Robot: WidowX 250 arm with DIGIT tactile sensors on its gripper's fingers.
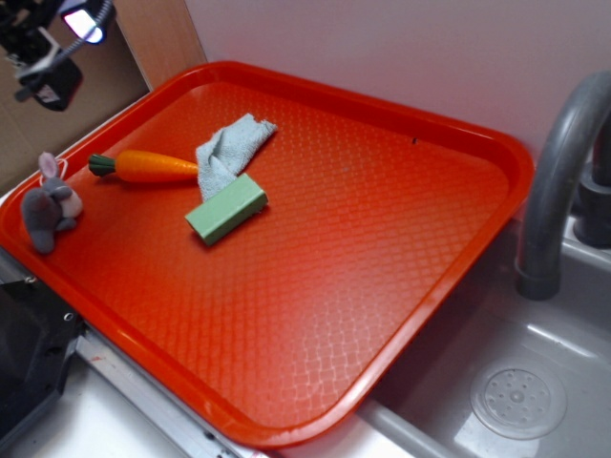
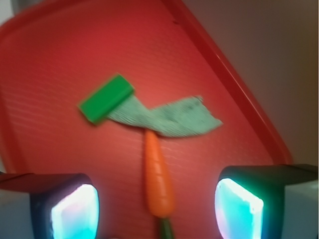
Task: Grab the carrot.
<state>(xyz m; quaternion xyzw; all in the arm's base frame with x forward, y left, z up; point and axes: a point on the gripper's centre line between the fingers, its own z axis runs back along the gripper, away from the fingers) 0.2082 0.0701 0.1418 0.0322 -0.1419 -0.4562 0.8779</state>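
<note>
so the pincer [image 2: 158, 209] is spread wide, nothing between the fingers, hanging above the left end of the red tray [image 2: 60, 45]. in the wrist view you can see both fingertips [image 2: 75, 211] glowing at the bottom corners, and the carrot [image 2: 158, 174] lies right in the gap between them, pretty much centred. its fat end with the green stub is closest to the pincer and the thin tip points away, running just up to the edge of the pale cloth [image 2: 174, 117], maybe touching it. the green block [image 2: 106, 98] is further out beyond that, off to the left of the pincer's line, resting against the cloth. in the exterior view there's also a little grey bunny toy [image 1: 50, 207] near the tray rim, apart from the carrot's stub end, and a sink with a grey faucet [image 1: 557, 172] off the right side.

my take on doing this well: the lineup already looks good since the carrot runs lengthwise through the gap, so the fingers would close across its width. i'd just go straight down and aim for the thicker half, not the tapered tip, because it's glossy and the taper will probably squirt out of a pinch. can't really judge how high the pincer still is from these shots, so go down slow and get low before closing. staying on the fat end also keeps the fingers away from the cloth.
</note>
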